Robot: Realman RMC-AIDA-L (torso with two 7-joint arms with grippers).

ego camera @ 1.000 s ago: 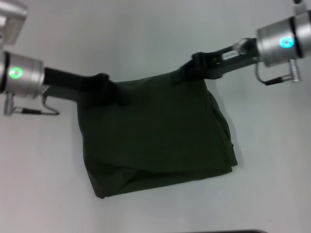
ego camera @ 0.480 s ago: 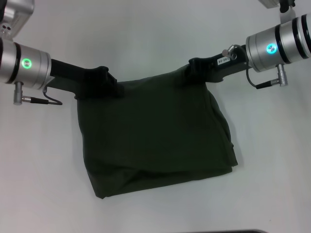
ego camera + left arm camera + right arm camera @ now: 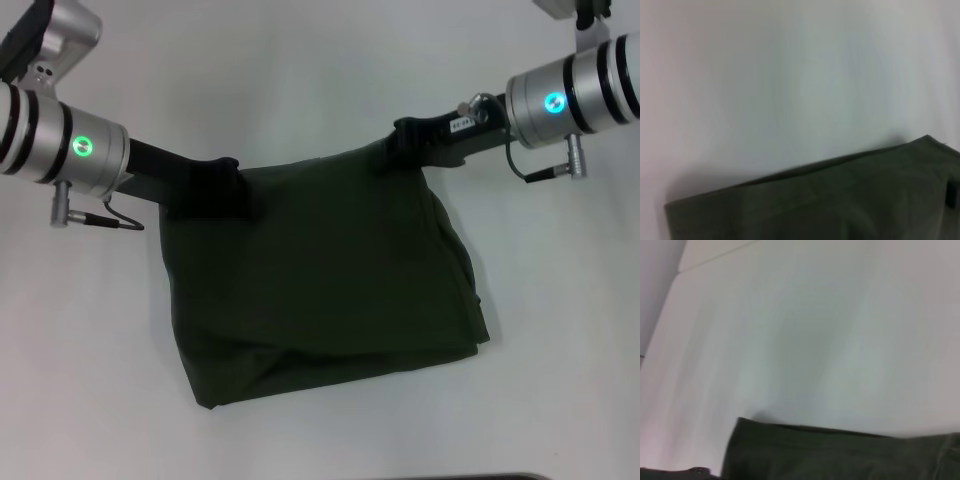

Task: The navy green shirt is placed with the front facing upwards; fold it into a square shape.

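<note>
Fabric of the navy green shirt [image 3: 320,275] lies folded into a rough, slightly skewed rectangle on the white table [image 3: 330,70]; it is judged light, limp and prone to slumping, best taken at its corners. At the shirt's far corners the left gripper [image 3: 205,190] and the right gripper [image 3: 405,143] are seen, the left pinching the cloth, but whether the right is too cannot be told.
</note>
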